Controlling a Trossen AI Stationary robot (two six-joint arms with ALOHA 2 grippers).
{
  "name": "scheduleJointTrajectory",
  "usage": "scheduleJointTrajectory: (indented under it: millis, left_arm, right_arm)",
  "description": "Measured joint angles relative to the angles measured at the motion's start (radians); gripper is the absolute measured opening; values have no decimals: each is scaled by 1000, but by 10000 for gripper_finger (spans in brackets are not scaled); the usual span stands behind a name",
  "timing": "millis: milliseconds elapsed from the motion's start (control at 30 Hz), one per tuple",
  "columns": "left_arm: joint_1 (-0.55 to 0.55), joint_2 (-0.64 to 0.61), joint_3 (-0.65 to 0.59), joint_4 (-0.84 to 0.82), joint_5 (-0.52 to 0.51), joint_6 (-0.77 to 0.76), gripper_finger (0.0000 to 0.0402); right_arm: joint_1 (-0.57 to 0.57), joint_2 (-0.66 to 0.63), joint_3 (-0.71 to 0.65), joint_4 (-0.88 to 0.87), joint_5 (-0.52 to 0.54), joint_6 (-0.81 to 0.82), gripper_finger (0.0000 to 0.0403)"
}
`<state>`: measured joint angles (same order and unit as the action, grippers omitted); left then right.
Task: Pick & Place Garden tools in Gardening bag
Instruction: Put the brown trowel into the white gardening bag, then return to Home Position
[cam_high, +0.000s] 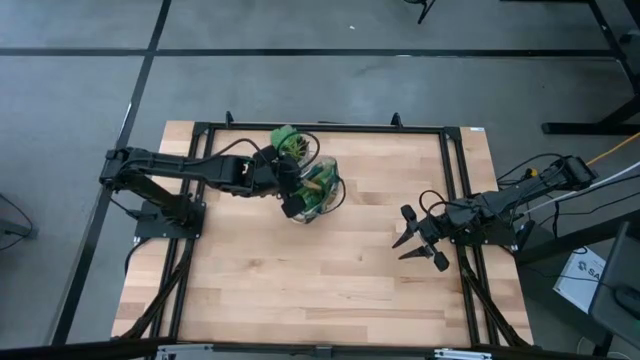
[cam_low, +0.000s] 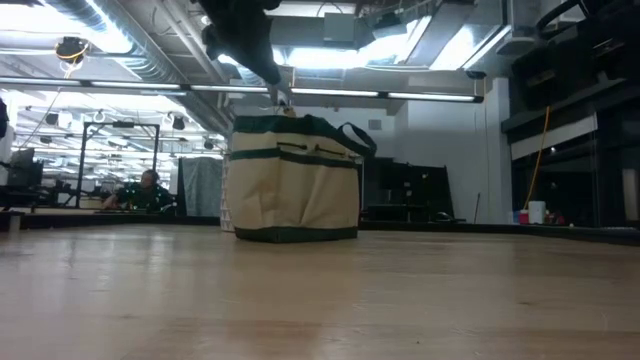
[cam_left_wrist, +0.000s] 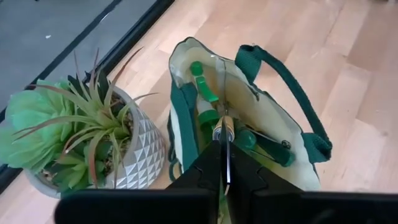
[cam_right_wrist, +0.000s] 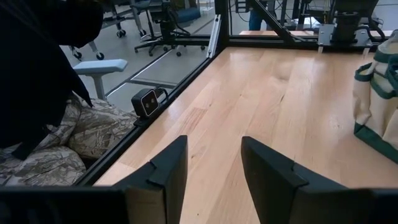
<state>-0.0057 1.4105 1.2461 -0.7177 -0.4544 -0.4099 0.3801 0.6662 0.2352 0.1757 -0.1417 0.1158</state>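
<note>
The beige gardening bag (cam_high: 325, 183) with green trim stands open on the table's far left part; it also shows in the low view (cam_low: 295, 190). My left gripper (cam_left_wrist: 225, 157) hovers over its mouth, shut on a wooden-handled tool (cam_left_wrist: 224, 129) that points down into the bag. The green spray bottle (cam_left_wrist: 200, 81) and dark-handled tools (cam_left_wrist: 264, 148) lie inside the bag. My right gripper (cam_high: 418, 245) waits open and empty near the table's right edge. My left gripper pinches the tool's thin metal end (cam_left_wrist: 226, 167) between its two fingers, coming from above and pointing down. The tool hangs below the fingers, wooden handle downward, inside the bag's mouth. Whether the handle rests on anything inside, I cannot tell.
A green plant in a white patterned pot (cam_left_wrist: 93, 140) stands right beside the bag on its far side, near the table's far edge (cam_high: 290, 142). The bag's green handles (cam_left_wrist: 292, 99) arch beside the opening. Bare wood spreads across the table's middle and near side (cam_high: 330, 280).
</note>
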Motion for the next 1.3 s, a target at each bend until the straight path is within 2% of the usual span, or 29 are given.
scheduleJointTrajectory:
  millis: [567,767,1167,1300]
  left_arm:
    - [-9,0,0,3,-2,2,119]
    - [-9,0,0,14,-39,96,124]
    - [-9,0,0,1,-23,66,122]
    - [-25,0,-1,22,-23,184,119]
  right_arm:
    - [0,0,0,0,0,0,153]
    - [0,0,0,0,1,0,153]
    - [0,0,0,0,3,0,153]
    - [0,0,0,0,2,0,153]
